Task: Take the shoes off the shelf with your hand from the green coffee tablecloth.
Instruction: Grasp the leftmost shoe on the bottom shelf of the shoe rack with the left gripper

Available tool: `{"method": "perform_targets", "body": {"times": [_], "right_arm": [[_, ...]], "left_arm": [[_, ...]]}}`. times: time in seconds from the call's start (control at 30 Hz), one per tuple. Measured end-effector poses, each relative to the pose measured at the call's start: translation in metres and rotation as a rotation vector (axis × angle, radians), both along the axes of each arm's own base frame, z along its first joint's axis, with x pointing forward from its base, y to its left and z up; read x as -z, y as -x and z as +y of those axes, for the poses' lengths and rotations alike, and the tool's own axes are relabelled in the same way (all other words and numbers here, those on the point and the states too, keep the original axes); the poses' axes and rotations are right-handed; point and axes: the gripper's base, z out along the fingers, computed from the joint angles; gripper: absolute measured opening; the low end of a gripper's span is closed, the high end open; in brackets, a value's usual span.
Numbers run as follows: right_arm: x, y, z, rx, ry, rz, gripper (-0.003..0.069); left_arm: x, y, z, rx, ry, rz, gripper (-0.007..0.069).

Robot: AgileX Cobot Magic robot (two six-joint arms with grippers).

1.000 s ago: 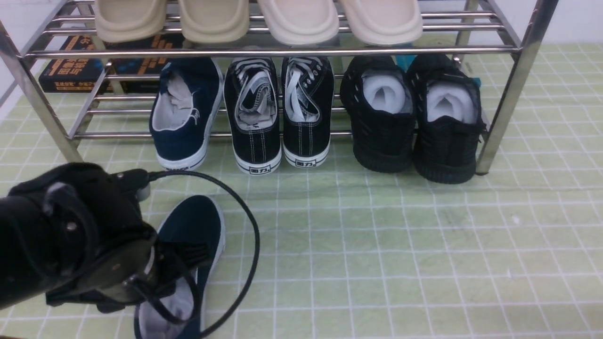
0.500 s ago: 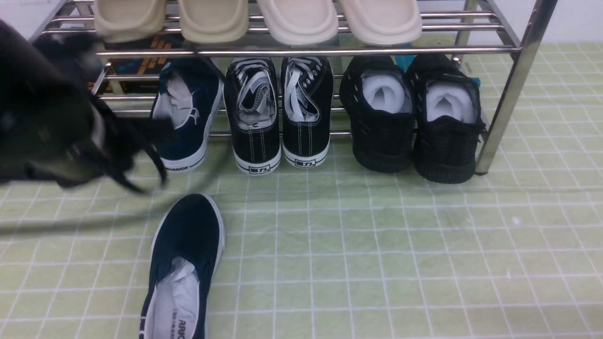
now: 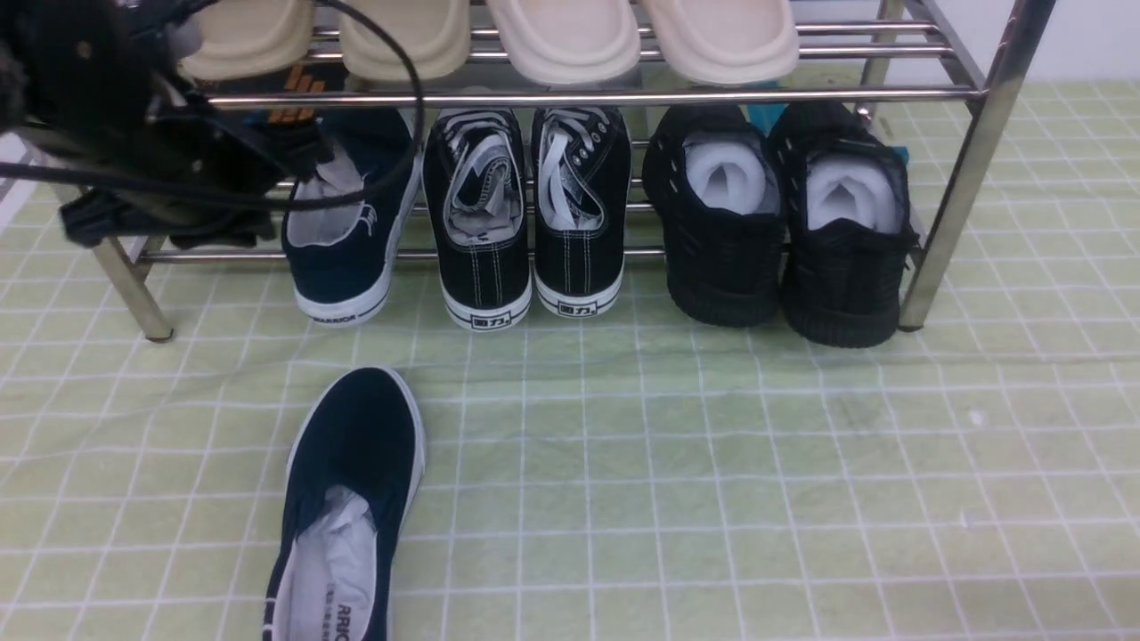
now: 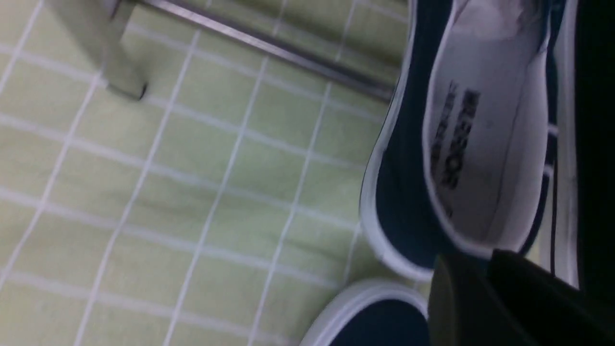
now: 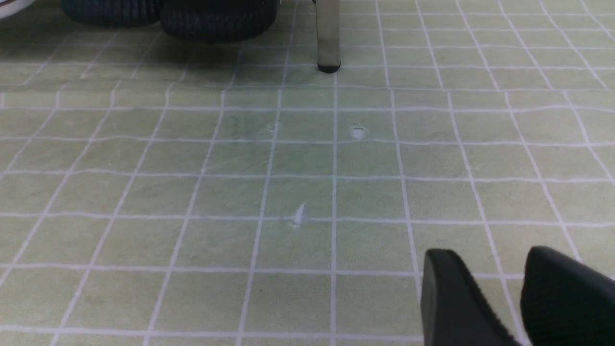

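One navy-blue shoe [image 3: 349, 223] stands heel-out at the left of the chrome shelf's [image 3: 570, 96] lower tier. Its mate [image 3: 352, 499] lies on the green coffee tablecloth [image 3: 712, 463] in front. My left gripper [image 3: 294, 151], the black hand with cables, hovers at the shelf's left end, just over the shelved shoe's opening. In the left wrist view its dark fingers [image 4: 461, 298] show no gap, above the shoe's heel [image 4: 475, 144]; the mate's toe [image 4: 375, 322] is below. My right gripper [image 5: 490, 259] is a little open and empty over bare cloth [image 5: 240, 192].
Black lace-up sneakers [image 3: 525, 214] and all-black knit shoes [image 3: 784, 223] share the lower tier. Several beige slippers [image 3: 561, 36] lie on the top tier. The shelf's right front leg [image 5: 328, 33] and the knit shoes' heels [image 5: 168, 14] show in the right wrist view.
My left gripper let go of the navy shoe on the cloth, then rose and moved back to the shelf's left end, over the shelved navy shoe.
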Motion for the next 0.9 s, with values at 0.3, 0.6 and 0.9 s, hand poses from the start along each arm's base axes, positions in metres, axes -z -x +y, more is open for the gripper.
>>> {"method": "perform_targets", "body": {"times": [0.3, 0.6, 0.9], "right_arm": [[0.0, 0.0, 0.0, 0.0, 0.0, 0.0, 0.0243], [0.0, 0.0, 0.0, 0.0, 0.0, 0.0, 0.0243], [0.0, 0.0, 0.0, 0.0, 0.0, 0.0, 0.0243]], "left_arm": [[0.031, -0.029, -0.006, 0.029, -0.017, -0.04, 0.0393], [0.06, -0.046, -0.009, 0.053, -0.048, -0.03, 0.0369], [0.058, -0.042, -0.004, 0.05, -0.084, 0.006, 0.0037]]}}
